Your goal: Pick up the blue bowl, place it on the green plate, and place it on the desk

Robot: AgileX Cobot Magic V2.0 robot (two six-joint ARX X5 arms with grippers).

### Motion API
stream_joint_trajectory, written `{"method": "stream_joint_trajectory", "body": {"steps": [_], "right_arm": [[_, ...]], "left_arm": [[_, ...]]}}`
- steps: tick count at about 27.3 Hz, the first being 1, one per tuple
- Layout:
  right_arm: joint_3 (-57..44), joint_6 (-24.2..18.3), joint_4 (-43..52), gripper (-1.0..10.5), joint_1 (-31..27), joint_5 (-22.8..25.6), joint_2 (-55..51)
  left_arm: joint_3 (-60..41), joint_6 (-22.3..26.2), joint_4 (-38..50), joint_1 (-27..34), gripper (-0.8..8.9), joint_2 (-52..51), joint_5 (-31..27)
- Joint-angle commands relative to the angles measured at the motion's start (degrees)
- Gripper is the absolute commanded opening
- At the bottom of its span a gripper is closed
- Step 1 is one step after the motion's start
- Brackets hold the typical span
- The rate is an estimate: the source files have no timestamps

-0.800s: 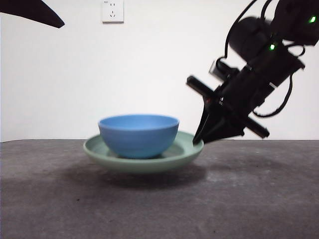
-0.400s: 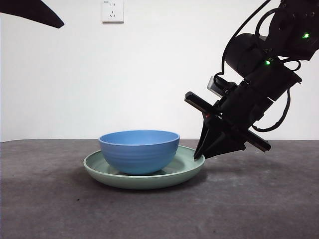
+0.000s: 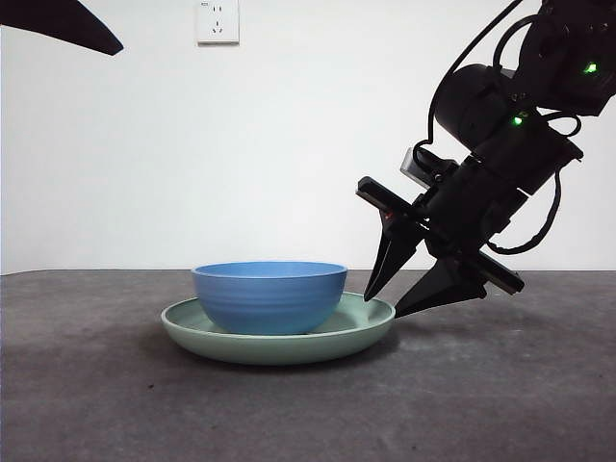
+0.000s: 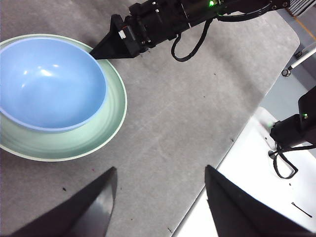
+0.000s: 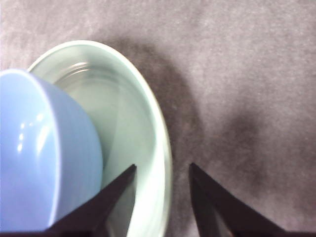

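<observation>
The blue bowl (image 3: 269,296) sits inside the green plate (image 3: 279,346), which rests flat on the desk (image 3: 481,404). My right gripper (image 3: 383,306) is open at the plate's right rim, one jaw over the rim and one outside it, holding nothing. In the right wrist view the jaws of the right gripper (image 5: 162,168) straddle the plate's rim (image 5: 133,123) next to the bowl (image 5: 39,158). My left gripper (image 4: 160,170) is open and empty, high above the desk, looking down on the bowl (image 4: 49,81), the plate (image 4: 74,143) and the right gripper (image 4: 106,49).
A white wall socket (image 3: 218,21) is on the back wall. The left arm shows as a black tip (image 3: 67,24) at the top left. The desk's edge (image 4: 217,163) and a black device (image 4: 291,133) beyond it show in the left wrist view.
The plate with the bowl came down from a raised tilt to lie flat on the desk. The right gripper's jaws, shut on the rim before, have opened.
</observation>
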Motion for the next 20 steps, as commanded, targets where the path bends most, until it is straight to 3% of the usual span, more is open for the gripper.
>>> {"method": "stream_joint_trajectory", "body": {"steps": [1,7,13,20], "right_arm": [[1.11,0.31,-0.87,1.8,0.31,2.27,-2.12],[1.14,-3.56,-5.68,1.8,-0.20,5.14,-10.99],[1.18,-10.01,-13.77,1.8,-0.04,4.59,-23.17],[1.18,-16.85,-25.24,1.8,0.59,-1.46,-36.68]], "left_arm": [[0.37,1.14,0.37,-0.28,2.88,0.39,0.26],[0.37,1.18,0.39,-0.28,2.88,0.39,0.24],[0.37,1.27,0.39,-0.28,2.88,0.39,0.24],[0.37,1.27,0.39,-0.28,2.88,0.39,0.24]]}}
